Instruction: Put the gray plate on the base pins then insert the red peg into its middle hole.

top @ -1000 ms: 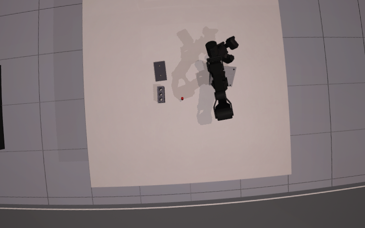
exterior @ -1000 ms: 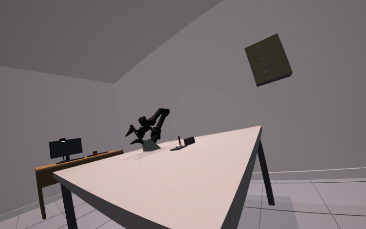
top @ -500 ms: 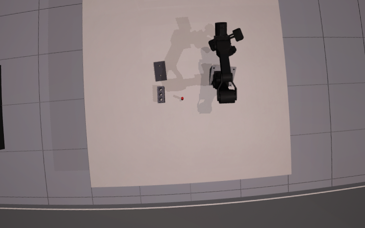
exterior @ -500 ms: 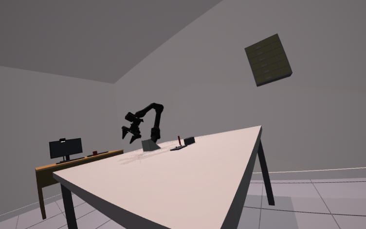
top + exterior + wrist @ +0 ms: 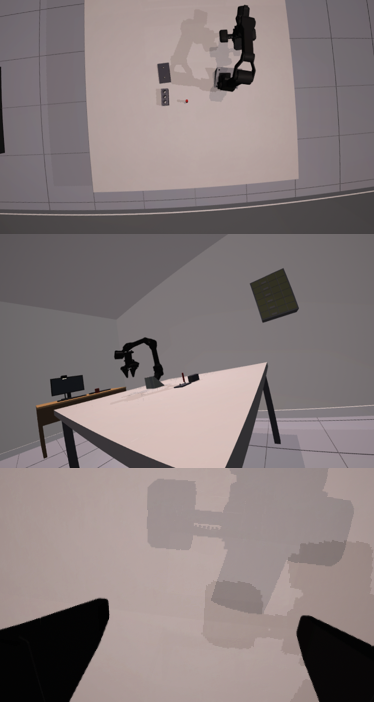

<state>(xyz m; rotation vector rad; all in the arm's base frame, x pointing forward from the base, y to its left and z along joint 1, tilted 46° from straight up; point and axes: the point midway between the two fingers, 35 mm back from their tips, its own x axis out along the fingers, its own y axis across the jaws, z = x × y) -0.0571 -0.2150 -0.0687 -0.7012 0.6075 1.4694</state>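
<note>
The dark gray base [image 5: 167, 72] [image 5: 180, 385] lies flat on the table with two small pins pointing up. The gray plate [image 5: 162, 94] [image 5: 193, 377], a thick block with three holes in a row, sits beside the base and off its pins, holes facing up. The red peg [image 5: 186, 100] [image 5: 183, 377] stands upright on the table, apart from the plate and base. My gripper [image 5: 130, 377] [image 5: 204, 617] is open and empty, pointing down above the table, well away from all three parts. In the top view, the arm hides its fingertips.
The arm's gray mount [image 5: 217, 79] [image 5: 152, 383] stands on the pale table [image 5: 193, 149] [image 5: 176, 413], to the right of the parts in the top view. The wrist view shows table surface with arm shadows. A desk with a monitor [image 5: 67, 385] stands beyond the table.
</note>
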